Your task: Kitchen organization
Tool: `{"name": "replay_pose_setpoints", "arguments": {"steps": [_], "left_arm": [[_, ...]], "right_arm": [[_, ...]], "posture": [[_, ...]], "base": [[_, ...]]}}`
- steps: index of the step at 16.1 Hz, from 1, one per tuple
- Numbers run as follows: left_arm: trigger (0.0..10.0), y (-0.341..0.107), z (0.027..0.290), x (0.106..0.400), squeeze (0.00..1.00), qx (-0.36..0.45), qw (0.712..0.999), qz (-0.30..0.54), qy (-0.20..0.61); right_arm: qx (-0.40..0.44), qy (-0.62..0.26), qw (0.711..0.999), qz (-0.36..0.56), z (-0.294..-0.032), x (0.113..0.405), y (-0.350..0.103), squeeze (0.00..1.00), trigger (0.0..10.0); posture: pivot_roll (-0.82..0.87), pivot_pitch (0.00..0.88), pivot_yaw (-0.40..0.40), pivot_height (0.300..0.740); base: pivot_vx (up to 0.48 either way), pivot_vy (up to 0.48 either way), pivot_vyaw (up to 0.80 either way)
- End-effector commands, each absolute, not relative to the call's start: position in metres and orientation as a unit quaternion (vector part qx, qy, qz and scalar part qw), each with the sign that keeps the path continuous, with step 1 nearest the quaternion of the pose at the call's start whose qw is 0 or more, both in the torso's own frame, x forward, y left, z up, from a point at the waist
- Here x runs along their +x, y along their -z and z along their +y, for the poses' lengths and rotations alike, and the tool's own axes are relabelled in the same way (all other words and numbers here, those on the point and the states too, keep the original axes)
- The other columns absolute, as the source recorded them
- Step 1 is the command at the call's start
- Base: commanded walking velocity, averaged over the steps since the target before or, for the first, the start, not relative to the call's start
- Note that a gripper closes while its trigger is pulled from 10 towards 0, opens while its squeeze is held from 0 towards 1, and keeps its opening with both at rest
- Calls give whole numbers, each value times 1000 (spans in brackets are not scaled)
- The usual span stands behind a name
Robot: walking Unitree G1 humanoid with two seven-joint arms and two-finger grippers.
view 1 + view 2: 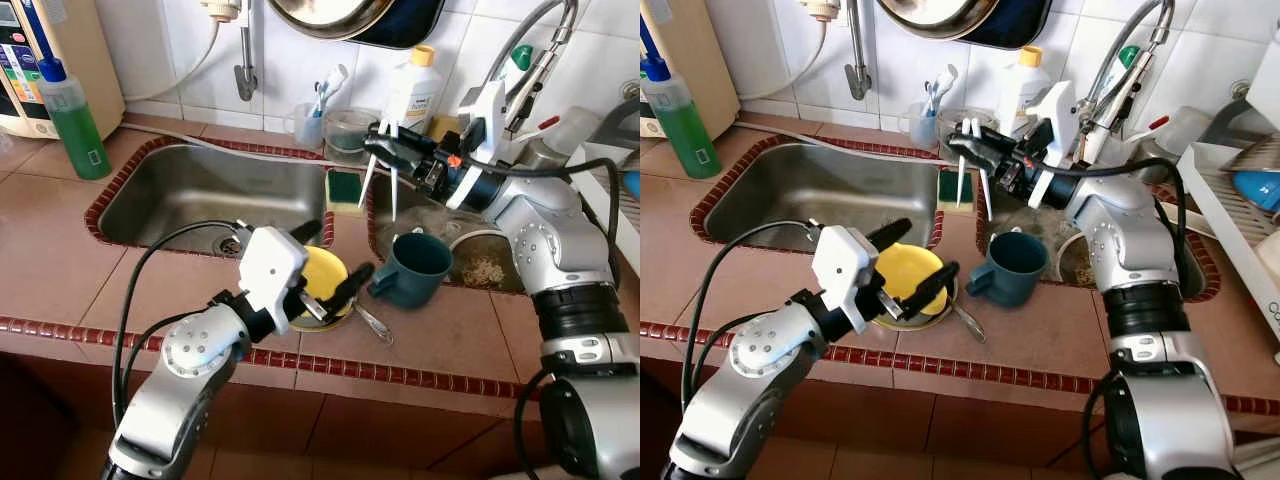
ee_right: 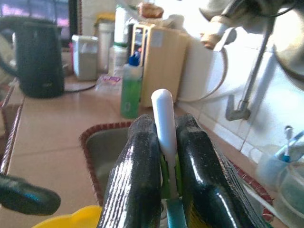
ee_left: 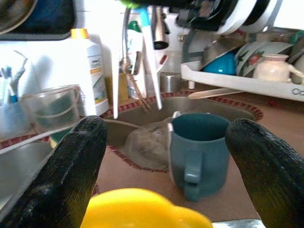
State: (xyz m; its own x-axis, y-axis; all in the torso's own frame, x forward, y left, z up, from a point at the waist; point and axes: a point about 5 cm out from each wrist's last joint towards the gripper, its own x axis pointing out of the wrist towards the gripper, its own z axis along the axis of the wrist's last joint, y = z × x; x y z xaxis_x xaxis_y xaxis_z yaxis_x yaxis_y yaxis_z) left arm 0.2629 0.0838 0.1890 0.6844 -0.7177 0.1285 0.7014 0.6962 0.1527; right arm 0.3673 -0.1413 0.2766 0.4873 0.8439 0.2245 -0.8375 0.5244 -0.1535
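A yellow bowl (image 1: 322, 278) sits on the brown tiled counter (image 1: 450, 340) in front of the sinks. My left gripper (image 1: 335, 255) is open, with its two black fingers (image 3: 71, 166) on either side of the bowl (image 3: 142, 211) just above it. A teal mug (image 1: 418, 268) stands upright to the right of the bowl, and a metal spoon (image 1: 372, 322) lies between them. My right gripper (image 1: 385, 140) is shut on two white sticks (image 1: 394, 190) held over the divider between the two sinks, tips pointing down. The sticks are pinched between the fingers.
The left sink (image 1: 200, 190) lies behind the bowl, with a green sponge (image 1: 345, 190) on the divider. A green soap bottle (image 1: 72, 115) stands at the back left. A white bottle (image 1: 412, 90), a toothbrush cup (image 1: 308, 122) and a faucet (image 1: 540, 40) line the wall. A dish rack (image 1: 1240, 210) stands at the right.
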Motion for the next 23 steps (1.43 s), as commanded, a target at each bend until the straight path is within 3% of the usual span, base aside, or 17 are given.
{"name": "replay_pose_setpoints", "arguments": {"steps": [1, 4, 8, 16, 23], "left_arm": [[10000, -194, 85, 266, 0, 46, 917, -99, 383], [10000, -196, 92, 273, 0, 49, 927, -107, 355], [10000, -207, 126, 299, 0, 52, 966, -116, 224], [10000, -230, 176, 340, 0, 29, 988, -117, 93], [10000, -220, 158, 344, 0, 31, 985, -111, 125]], "right_arm": [[-5, -473, 865, -166, -145, 369, -292, 0, 10000], [2, -433, 880, -196, -147, 372, -295, 0, 10000], [35, -280, 921, -269, -158, 374, -298, 0, 10000], [29, -117, 952, -282, -162, 364, -268, 0, 10000], [36, -86, 959, -269, -142, 350, -247, 0, 10000]], "posture": [[-73, 16, -81, 740], [-66, 12, -81, 740], [-54, 11, -75, 740], [-56, 0, -43, 740], [-73, 0, -20, 740]], "base": [[0, 0, 0], [0, 0, 0], [0, 0, 0], [0, 0, 0], [0, 35, 0]]}}
